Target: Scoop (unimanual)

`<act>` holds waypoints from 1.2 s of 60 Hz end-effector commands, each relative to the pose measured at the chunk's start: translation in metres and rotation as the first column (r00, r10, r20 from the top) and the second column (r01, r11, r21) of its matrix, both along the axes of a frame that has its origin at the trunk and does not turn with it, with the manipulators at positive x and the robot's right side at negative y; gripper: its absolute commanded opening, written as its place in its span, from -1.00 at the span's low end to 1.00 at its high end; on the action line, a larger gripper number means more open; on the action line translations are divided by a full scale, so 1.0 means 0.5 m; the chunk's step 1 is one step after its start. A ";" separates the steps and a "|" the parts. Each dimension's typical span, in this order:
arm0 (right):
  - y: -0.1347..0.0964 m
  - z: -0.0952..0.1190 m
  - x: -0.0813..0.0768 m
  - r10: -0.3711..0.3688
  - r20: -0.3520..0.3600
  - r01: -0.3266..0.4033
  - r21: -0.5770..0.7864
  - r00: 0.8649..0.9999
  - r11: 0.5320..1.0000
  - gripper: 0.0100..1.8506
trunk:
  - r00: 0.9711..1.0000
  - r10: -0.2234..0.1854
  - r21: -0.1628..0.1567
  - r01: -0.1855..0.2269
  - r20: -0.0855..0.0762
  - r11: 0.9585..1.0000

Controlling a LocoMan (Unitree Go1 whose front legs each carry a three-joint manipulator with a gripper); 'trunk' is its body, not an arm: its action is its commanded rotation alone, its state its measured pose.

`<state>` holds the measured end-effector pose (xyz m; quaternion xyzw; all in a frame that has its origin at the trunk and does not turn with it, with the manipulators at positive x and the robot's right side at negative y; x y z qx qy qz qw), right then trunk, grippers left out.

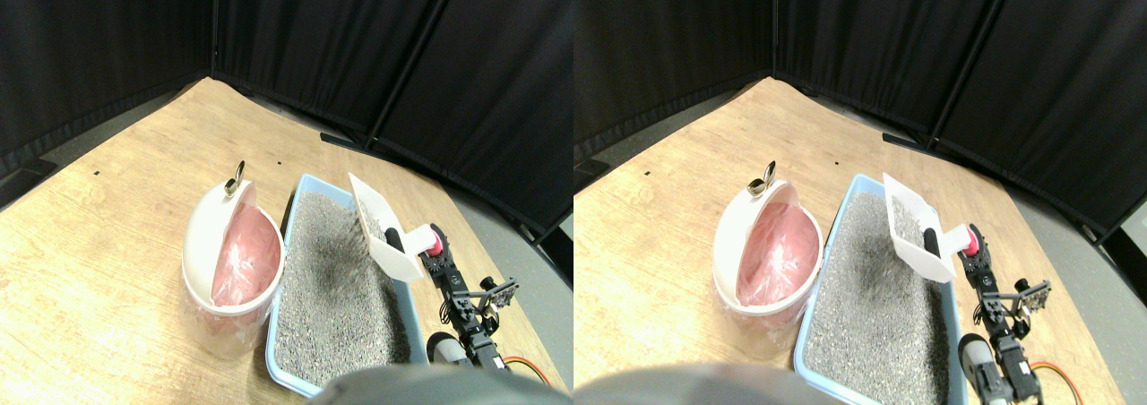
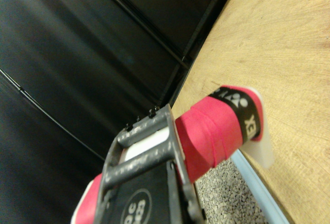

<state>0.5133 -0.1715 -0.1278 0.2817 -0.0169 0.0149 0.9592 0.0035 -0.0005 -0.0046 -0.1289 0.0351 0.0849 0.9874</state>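
Note:
A white slotted scoop (image 1: pixel 381 230) hangs tilted above the right side of the blue litter tray (image 1: pixel 287 383). My right gripper (image 1: pixel 436 248) is shut on its red-wrapped handle (image 2: pixel 214 131). Grey litter (image 1: pixel 336 297) fills the tray, and grains stream down from the scoop's lower edge. A small black neck joins the scoop to the handle. In the wrist view the dark jaw frame (image 2: pixel 149 146) lies across the red handle, with litter (image 2: pixel 227 193) and the tray rim (image 2: pixel 258 188) below it.
A white bin (image 1: pixel 202 244) with a pink bag liner (image 1: pixel 246 257) stands against the tray's left side, its lid tipped up. Everything rests on a wooden tabletop (image 1: pixel 90 244). Black curtains (image 1: pixel 358 47) close off the back and right.

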 end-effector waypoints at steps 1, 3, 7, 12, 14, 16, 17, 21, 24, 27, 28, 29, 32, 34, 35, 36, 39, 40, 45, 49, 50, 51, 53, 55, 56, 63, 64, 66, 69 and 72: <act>0.009 0.020 -0.002 0.048 0.102 -0.044 -0.036 0.994 0.998 -0.95 | 1.000 0.006 0.003 -0.006 0.022 1.000; 0.008 0.019 -0.004 0.044 0.104 -0.039 -0.051 0.994 0.998 -0.95 | 1.000 0.006 0.003 -0.006 0.021 1.000; 0.008 0.019 -0.006 0.040 0.103 -0.035 -0.056 0.994 0.998 -0.95 | 1.000 0.006 0.003 -0.006 0.021 1.000; 0.007 0.017 -0.007 0.043 0.104 -0.037 -0.057 0.994 0.998 -0.95 | 1.000 0.007 0.003 -0.007 0.021 1.000; 0.006 0.016 -0.007 0.052 0.108 -0.045 -0.066 0.993 0.997 -0.95 | 1.000 0.007 0.002 -0.007 0.017 1.000; 0.005 0.015 -0.008 0.053 0.103 -0.046 -0.075 0.993 0.996 -0.95 | 1.000 0.007 0.002 -0.007 0.017 1.000; 0.005 0.015 -0.008 0.054 0.103 -0.047 -0.077 0.993 0.996 -0.95 | 1.000 0.007 0.002 -0.007 0.017 1.000; 0.006 0.014 -0.008 0.058 0.106 -0.049 -0.092 0.993 0.995 -0.95 | 1.000 0.013 0.001 -0.013 0.014 1.000; 0.008 0.016 -0.009 0.055 0.100 -0.044 -0.104 0.993 0.994 -0.95 | 1.000 0.013 0.001 -0.013 0.014 1.000; 0.011 0.021 -0.011 0.056 0.094 -0.046 -0.105 0.994 0.993 -0.95 | 1.000 0.014 -0.001 -0.014 0.015 1.000; 0.011 0.021 -0.012 0.056 0.093 -0.046 -0.106 0.994 0.993 -0.95 | 1.000 0.014 -0.001 -0.014 0.015 1.000; 0.012 0.023 -0.012 0.057 0.091 -0.047 -0.110 0.994 0.993 -0.95 | 1.000 0.013 -0.002 -0.013 0.014 1.000; 0.014 0.026 -0.013 0.060 0.091 -0.050 -0.111 0.994 0.993 -0.95 | 1.000 0.014 -0.002 -0.014 0.016 1.000; 0.016 0.028 -0.013 0.063 0.092 -0.053 -0.107 0.994 0.993 -0.95 | 1.000 0.016 -0.001 -0.016 0.017 1.000; 0.017 0.029 -0.013 0.065 0.095 -0.055 -0.103 0.993 0.993 -0.95 | 1.000 0.016 -0.001 -0.016 0.017 1.000; 0.017 0.029 -0.013 0.067 0.098 -0.057 -0.102 0.993 0.993 -0.95 | 1.000 0.016 -0.001 -0.016 0.017 1.000; 0.019 0.029 -0.012 0.067 0.098 -0.059 -0.087 0.993 0.994 -0.95 | 1.000 0.020 -0.001 -0.020 0.020 1.000; 0.019 0.028 -0.012 0.068 0.097 -0.060 -0.088 0.993 0.994 -0.95 | 1.000 0.022 -0.003 -0.022 0.020 1.000; 0.022 0.028 -0.012 0.079 0.095 -0.069 -0.104 0.992 0.992 -0.95 | 0.999 0.029 -0.008 -0.029 0.020 1.000; 0.024 0.030 -0.013 0.079 0.090 -0.068 -0.117 0.993 0.991 -0.95 | 0.999 0.044 -0.014 -0.044 0.020 0.999; 0.027 0.033 -0.015 0.088 0.091 -0.076 -0.127 0.992 0.989 -0.95 | 0.999 0.044 -0.014 -0.044 0.020 0.999; 0.027 0.033 -0.015 0.088 0.091 -0.076 -0.127 0.992 0.989 -0.95 | 0.999 0.048 -0.016 -0.047 0.020 0.999; 0.031 0.037 -0.017 0.092 0.088 -0.081 -0.116 0.992 0.990 -0.95 | 0.998 0.054 -0.018 -0.053 0.021 0.998; 0.034 0.041 -0.018 0.099 0.087 -0.088 -0.116 0.991 0.989 -0.95 | 0.998 0.058 -0.020 -0.058 0.023 0.998; 0.036 0.044 -0.019 0.099 0.088 -0.089 -0.116 0.991 0.989 -0.95 | 0.998 0.058 -0.020 -0.058 0.023 0.998; 0.047 0.055 -0.018 0.132 0.091 -0.119 -0.132 0.987 0.984 -0.95 | 0.997 0.073 -0.030 -0.072 0.025 0.997; 0.050 0.058 -0.018 0.142 0.092 -0.128 -0.144 0.986 0.981 -0.95 | 0.997 0.077 -0.032 -0.076 0.024 0.997; 0.057 0.063 -0.016 0.163 0.093 -0.143 -0.190 0.982 0.971 -0.95 | 0.997 0.080 -0.034 -0.079 0.023 0.996; 0.063 0.069 -0.016 0.168 0.086 -0.147 -0.212 0.982 0.966 -0.95 | 0.996 0.087 -0.038 -0.087 0.021 0.996; 0.074 0.077 -0.016 0.181 0.080 -0.157 -0.245 0.980 0.957 -0.95 | 0.996 0.092 -0.042 -0.091 0.018 0.995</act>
